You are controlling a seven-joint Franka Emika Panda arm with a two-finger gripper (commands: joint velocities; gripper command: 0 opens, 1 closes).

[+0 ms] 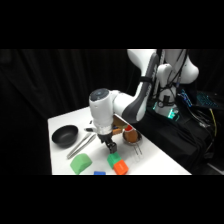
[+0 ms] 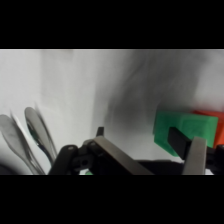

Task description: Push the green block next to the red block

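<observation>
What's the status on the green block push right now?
Tool low, just behind green block. Green block touching red block. Tongs off to the side, nothing blocking.

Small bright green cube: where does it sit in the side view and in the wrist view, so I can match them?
Side view: small bright green cube at lower centre, just below the gripper.
Wrist view: right side, behind the right finger.
Shared landmark: small orange-red cube touching it in both views.

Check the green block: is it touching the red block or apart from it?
Touching, as far as shows. The green block sits directly against the red block in the side view, and the wrist view shows no gap.
</observation>
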